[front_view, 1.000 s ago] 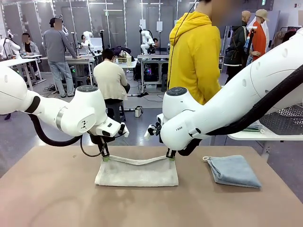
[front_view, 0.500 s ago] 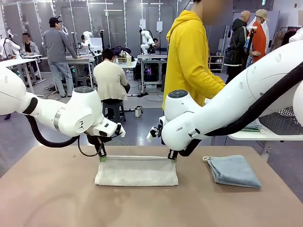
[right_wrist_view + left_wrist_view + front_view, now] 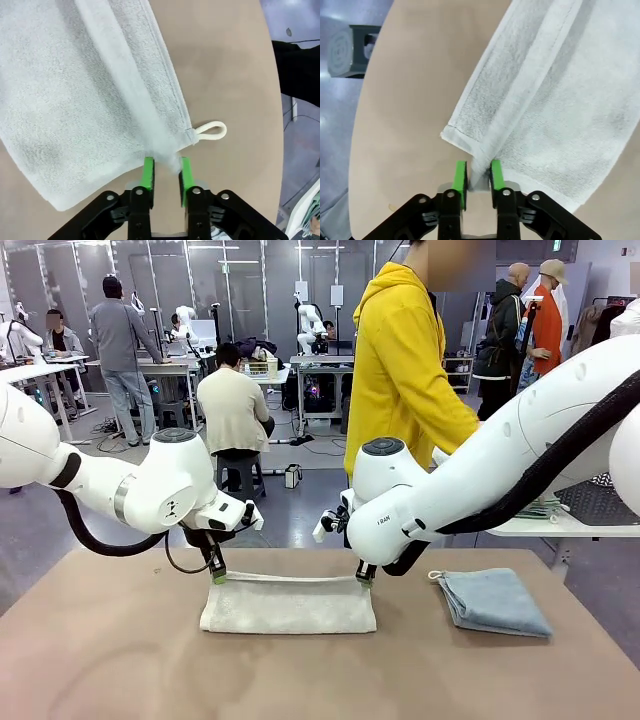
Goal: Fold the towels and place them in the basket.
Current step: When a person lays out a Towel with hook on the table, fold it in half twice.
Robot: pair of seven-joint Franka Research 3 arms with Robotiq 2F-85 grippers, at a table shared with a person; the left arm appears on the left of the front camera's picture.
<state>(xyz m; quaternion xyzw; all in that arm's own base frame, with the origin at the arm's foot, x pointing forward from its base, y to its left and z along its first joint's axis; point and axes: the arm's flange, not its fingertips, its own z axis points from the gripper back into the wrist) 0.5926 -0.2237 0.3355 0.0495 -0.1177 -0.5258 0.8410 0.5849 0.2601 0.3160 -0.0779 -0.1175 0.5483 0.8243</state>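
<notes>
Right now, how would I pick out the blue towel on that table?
Find the brown table, then look to its right side. The blue towel lies there, folded small and alone. Colour sets it apart: its only neighbour, the cream towel, lies wider at mid-table.
</notes>
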